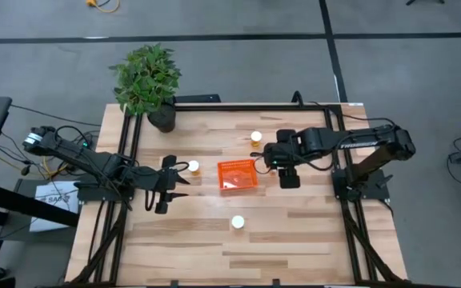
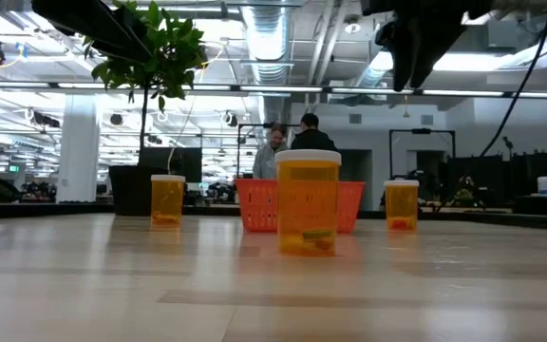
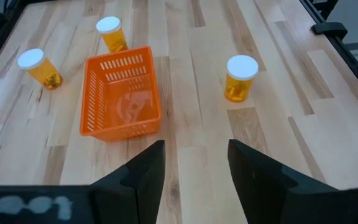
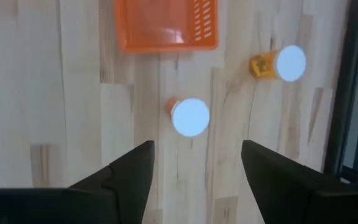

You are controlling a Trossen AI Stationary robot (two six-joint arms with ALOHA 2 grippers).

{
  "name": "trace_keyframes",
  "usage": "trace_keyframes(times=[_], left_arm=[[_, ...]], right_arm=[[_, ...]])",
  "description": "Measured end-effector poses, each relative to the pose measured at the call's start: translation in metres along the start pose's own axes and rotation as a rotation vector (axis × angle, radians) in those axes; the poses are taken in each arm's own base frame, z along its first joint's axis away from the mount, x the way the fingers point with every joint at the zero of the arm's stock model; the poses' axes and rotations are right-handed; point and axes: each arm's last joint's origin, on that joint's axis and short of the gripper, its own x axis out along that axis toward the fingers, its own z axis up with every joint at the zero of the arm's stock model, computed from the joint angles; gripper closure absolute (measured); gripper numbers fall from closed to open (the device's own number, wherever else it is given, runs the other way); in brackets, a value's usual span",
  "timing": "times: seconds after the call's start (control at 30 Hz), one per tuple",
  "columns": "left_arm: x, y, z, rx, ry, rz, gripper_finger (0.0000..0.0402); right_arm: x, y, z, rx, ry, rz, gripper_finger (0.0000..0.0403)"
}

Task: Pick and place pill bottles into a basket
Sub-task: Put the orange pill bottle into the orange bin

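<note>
The orange basket [image 1: 238, 175] stands mid-table with no bottle in it [image 3: 120, 93]. Several white-capped orange pill bottles stand upright on the table. One is near the front [image 1: 238, 222] [image 2: 308, 201], one toward the far edge [image 1: 256, 138] [image 4: 278, 63]. One is just left of the basket [image 1: 193, 166] [image 2: 167, 199], one just right of it [image 1: 262, 167] [image 4: 190, 117]. My right gripper [image 4: 194, 171] is open and raised above that last bottle, touching nothing. My left gripper [image 3: 194, 165] is open and empty, left of the basket, beside the left bottle.
A potted plant [image 1: 149, 80] stands at the table's far left corner. A pill bottle stands between the basket and the near edge. Two people show in the room beyond the table in the low view [image 2: 292, 138].
</note>
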Motion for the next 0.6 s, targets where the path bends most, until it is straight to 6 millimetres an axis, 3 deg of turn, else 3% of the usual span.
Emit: trace_keyframes(times=[0.43, 0.6], left_arm=[[0.000, 0.000, 0.000, -0.001, 0.000, 0.001, 0.0235], [0.000, 0.000, 0.000, -0.001, -0.001, 0.001, 0.0235]], right_arm=[[0.005, -0.020, 0.007, -0.011, -0.085, 0.057, 0.0132], [0.033, -0.014, -0.002, -0.036, -0.014, 0.068, 0.0132]])
